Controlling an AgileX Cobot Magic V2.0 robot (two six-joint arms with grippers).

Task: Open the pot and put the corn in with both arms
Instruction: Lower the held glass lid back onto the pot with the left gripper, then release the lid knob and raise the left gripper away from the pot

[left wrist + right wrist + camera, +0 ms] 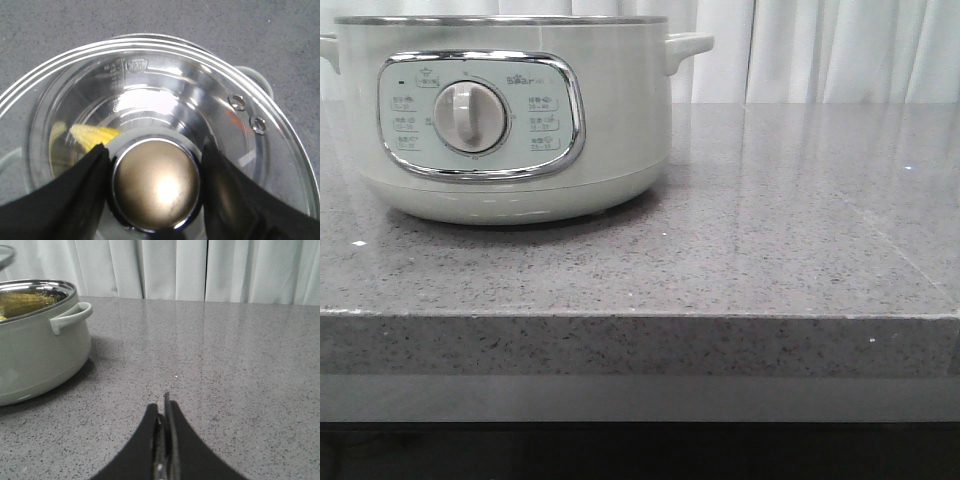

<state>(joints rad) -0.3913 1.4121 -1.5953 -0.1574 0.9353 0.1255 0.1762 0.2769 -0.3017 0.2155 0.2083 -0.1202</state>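
Left fingers clamp lid knob (pixel 156 184) — right gripper (pixel 164 440) closed.

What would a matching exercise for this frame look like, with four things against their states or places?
Things:
1. bright yellow corn cob
2. clear glass lid
3. right gripper
4. pale grey-green round electric pot

States:
A. shut on nothing, over the grey speckled countertop
B. lying inside the pot
C. gripped at its chrome knob by the left gripper
D. standing uncovered, dial towards the front camera

Pairs: 1-B, 2-C, 3-A, 4-D
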